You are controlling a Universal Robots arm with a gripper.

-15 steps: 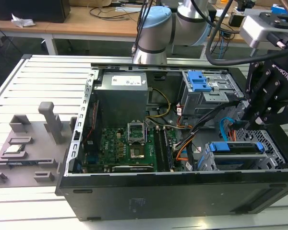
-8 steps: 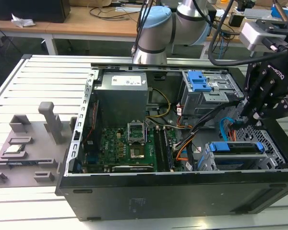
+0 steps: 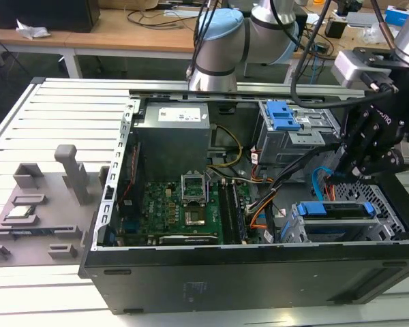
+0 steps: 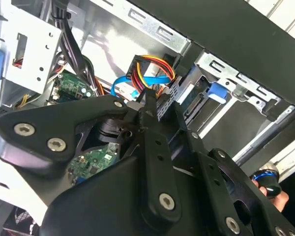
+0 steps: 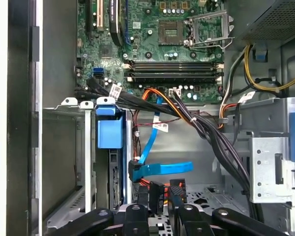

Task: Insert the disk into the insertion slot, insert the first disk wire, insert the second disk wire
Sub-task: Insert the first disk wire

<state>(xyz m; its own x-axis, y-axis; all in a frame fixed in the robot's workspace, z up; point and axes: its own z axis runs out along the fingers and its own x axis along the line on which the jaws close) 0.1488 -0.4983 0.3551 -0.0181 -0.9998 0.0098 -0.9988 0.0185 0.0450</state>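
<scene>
Black wire plug (image 5: 156, 191) is being pinched by the gripper (image 5: 158, 206), jaws nearly closed, near the disk (image 3: 330, 211). Cable judged limp, plug rigid: best held by the plug body.

disk (image 5: 109, 140) seated in insertion slot (image 5: 87, 162) | blue cable (image 5: 160, 168) just beside disk | tool (image 5: 159, 207) gripping black wire connector (image 5: 156, 194) near disk | motherboard (image 5: 152, 44) beyond disk

Your case (image 3: 245, 276) lies open on the bench (image 3: 61, 116). Inside, the disk (image 3: 334, 210) sits in the insertion slot (image 3: 388, 211) at the exterior view's right, motherboard (image 3: 184, 208) to its left, pincer (image 3: 347, 176) just above.
</scene>
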